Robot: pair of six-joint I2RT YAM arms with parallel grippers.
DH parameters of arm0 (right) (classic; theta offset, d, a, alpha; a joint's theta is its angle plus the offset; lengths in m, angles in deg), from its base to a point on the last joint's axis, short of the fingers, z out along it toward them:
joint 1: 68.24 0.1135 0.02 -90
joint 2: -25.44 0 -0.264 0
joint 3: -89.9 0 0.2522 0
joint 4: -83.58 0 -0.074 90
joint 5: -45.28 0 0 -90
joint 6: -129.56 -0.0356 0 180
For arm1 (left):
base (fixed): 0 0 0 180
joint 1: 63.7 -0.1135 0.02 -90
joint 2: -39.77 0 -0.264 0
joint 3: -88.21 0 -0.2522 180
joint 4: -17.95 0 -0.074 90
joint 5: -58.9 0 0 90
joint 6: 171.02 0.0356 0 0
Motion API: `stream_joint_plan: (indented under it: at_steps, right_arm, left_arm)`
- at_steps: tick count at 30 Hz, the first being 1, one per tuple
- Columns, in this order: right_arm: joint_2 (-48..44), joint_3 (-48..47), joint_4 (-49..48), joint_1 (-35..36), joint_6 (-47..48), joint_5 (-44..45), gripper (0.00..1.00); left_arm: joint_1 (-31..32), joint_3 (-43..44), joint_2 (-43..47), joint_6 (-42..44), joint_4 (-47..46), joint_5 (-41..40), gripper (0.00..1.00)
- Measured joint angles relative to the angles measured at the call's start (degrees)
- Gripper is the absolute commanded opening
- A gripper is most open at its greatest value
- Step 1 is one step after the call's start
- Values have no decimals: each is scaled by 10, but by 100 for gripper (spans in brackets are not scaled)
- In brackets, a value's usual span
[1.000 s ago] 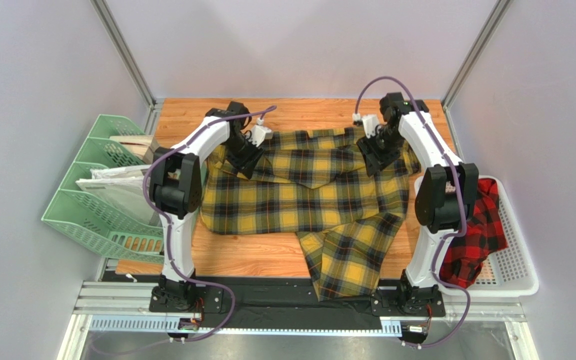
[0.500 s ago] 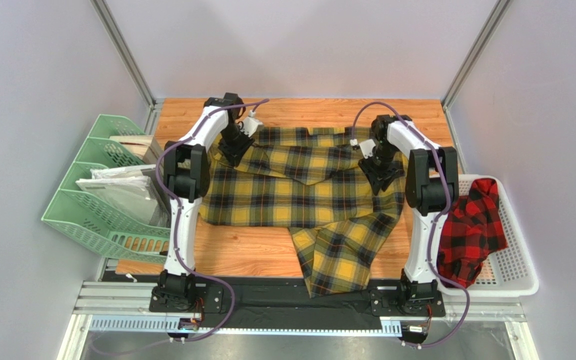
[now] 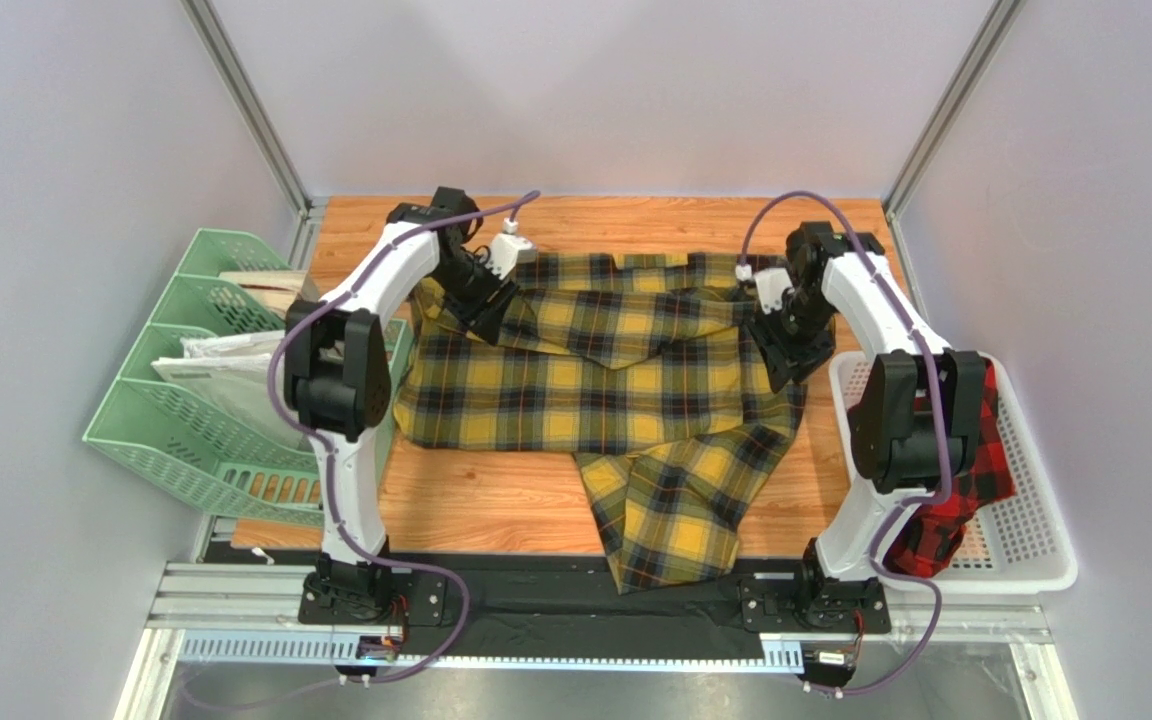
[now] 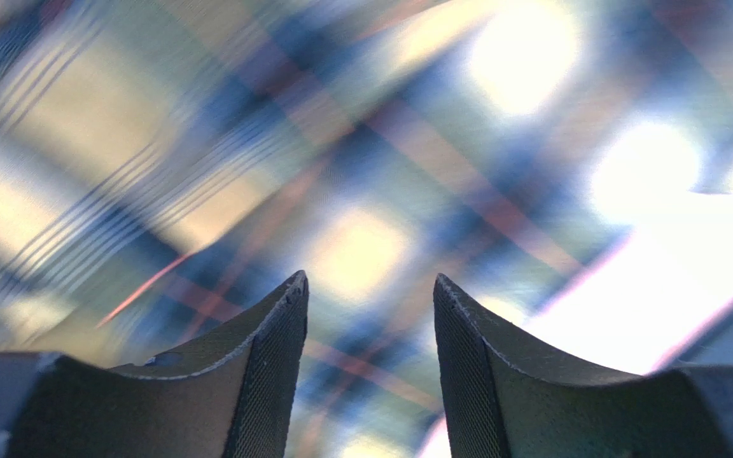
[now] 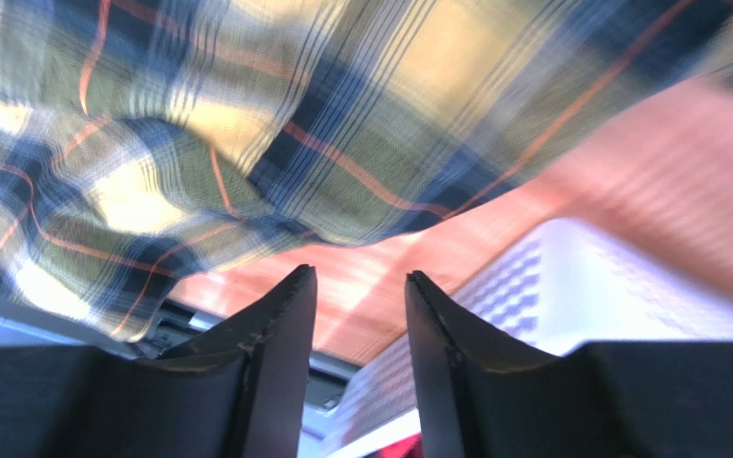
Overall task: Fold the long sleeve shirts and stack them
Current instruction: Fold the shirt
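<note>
Long sleeve shirts lie well apart, one on the tabletop [image 3: 492, 503] and one in a basket. At far left stands a green tray rack [image 3: 192, 405] holding papers. Next, the left fingers [image 3: 486, 311] hang close over the far-left shoulder of the yellow-and-black shirt [image 3: 612, 375], parted with a narrow gap and nothing between them. That shirt lies spread across the middle of the tabletop, and one sleeve [image 3: 672, 518] trails toward the near edge. At its right edge the right fingers [image 3: 782, 348] are likewise slightly parted and empty. Farthest right, the red-and-black shirt [image 3: 980, 450] lies crumpled in the white basket [image 3: 1040, 555].
</note>
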Motion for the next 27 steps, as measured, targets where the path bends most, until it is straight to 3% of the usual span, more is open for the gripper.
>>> stream_joint_plan:
  at_steps: [5,10,16,22,27]
  right_arm:
    - [-3,77,-9,0,-17,-13,47]
    - [-3,89,-18,0,-32,-44,40]
    - [-2,89,-24,3,-38,-99,41]
    - [-21,101,-24,7,-35,-152,42]
    - [-42,105,-24,19,-27,-183,42]
  left_arm:
    - [59,-113,143,43,-23,154,59]
    - [208,-265,274,121,-37,234,60]
    - [378,-387,318,200,-98,226,62]
    - [466,-447,318,238,-184,171,62]
    - [501,-466,300,231,-249,111,62]
